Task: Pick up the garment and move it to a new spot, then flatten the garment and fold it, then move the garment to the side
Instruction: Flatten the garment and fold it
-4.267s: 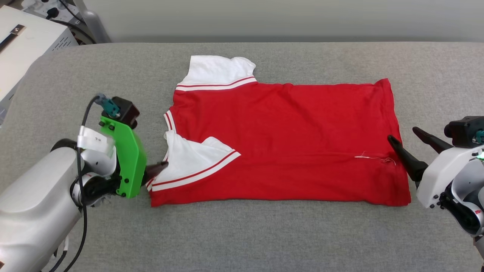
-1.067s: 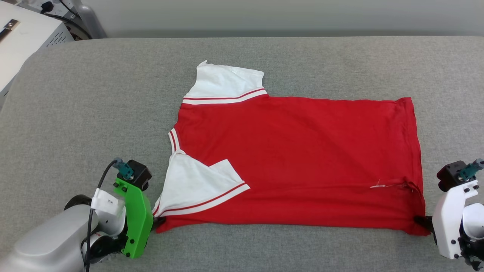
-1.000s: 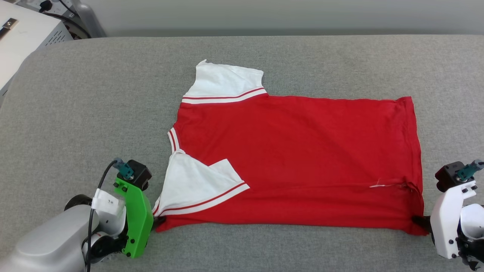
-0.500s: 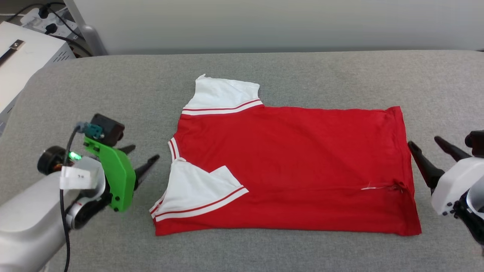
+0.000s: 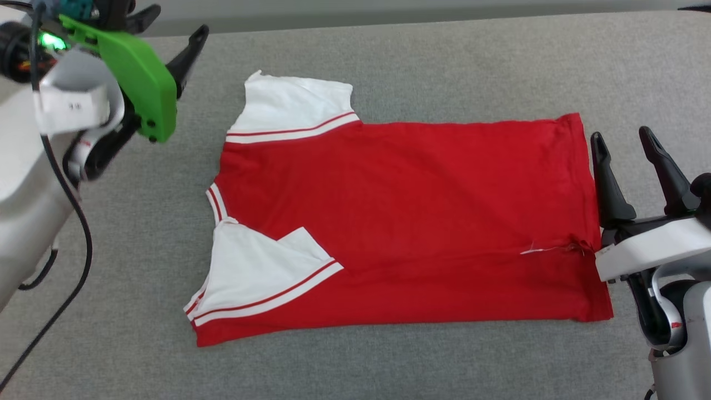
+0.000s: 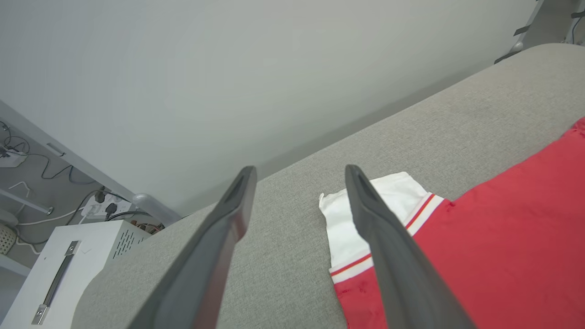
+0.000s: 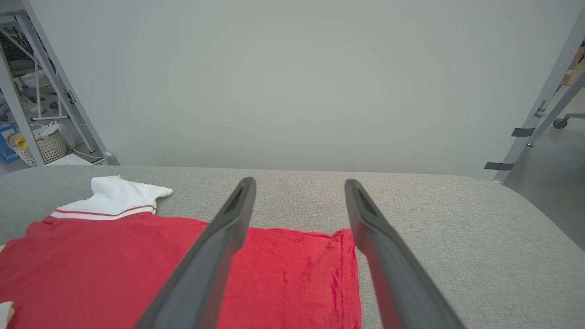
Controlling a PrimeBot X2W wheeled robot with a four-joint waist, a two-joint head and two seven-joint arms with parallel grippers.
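The garment (image 5: 400,222) lies flat mid-table (image 5: 444,55), hem toward the right edge; left claw (image 5: 178,20) and right claw (image 5: 622,134) both gape wide, holding nothing. The far sleeve (image 5: 294,105) juts out unfolded, so a fold now may come out lopsided. No lettering shows on the cloth, and the tag (image 5: 72,104) on the left arm is unreadable.

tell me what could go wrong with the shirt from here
1. The far sleeve sticks out while the near sleeve is tucked in, so the next fold may come out lopsided.
2. A loose thread lies close to the open right gripper and might snag on it.
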